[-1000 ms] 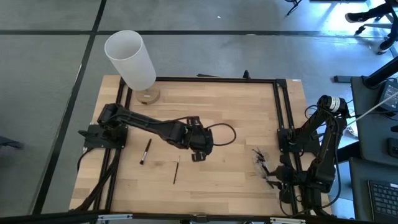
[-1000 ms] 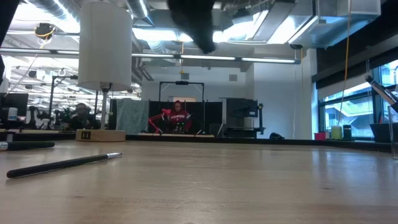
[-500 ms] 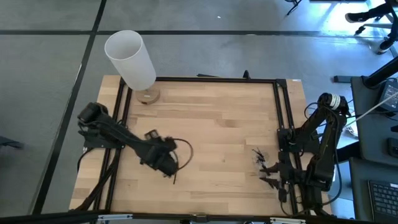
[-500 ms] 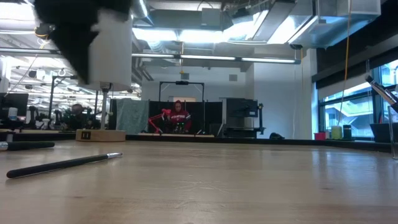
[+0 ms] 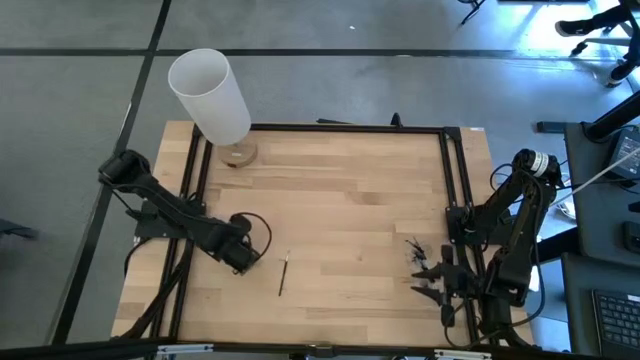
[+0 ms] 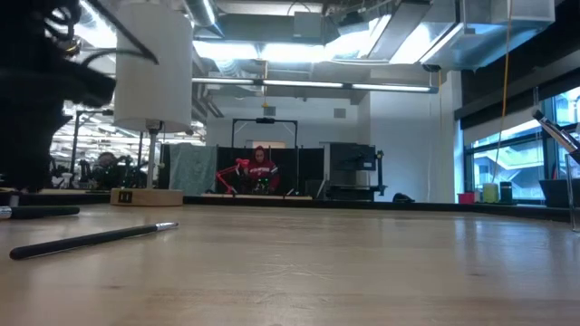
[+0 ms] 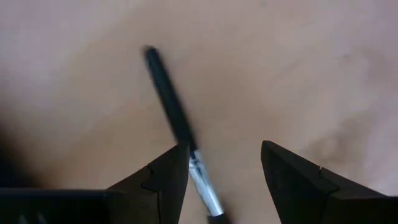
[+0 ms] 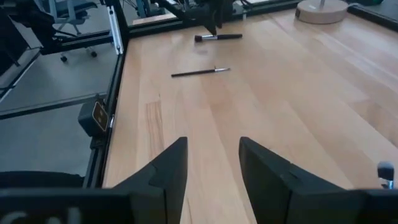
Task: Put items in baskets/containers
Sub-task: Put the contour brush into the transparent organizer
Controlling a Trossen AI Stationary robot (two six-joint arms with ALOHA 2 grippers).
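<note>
The left gripper (image 5: pixel 240 258) hangs half open right over a dark brush (image 7: pixel 174 118) on the table (image 5: pixel 350 190); another brush (image 5: pixel 283 273) lies near; the right gripper (image 5: pixel 432 280) waits open by the table's right edge.

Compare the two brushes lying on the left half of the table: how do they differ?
The thicker brush lies under the left pincer, between its open jaws; the thinner brush lies apart from that pincer. The thinner brush has a pale tip; the thicker brush shows a silvery ferrule. Both are dark-handled and lie flat on the table.
</note>
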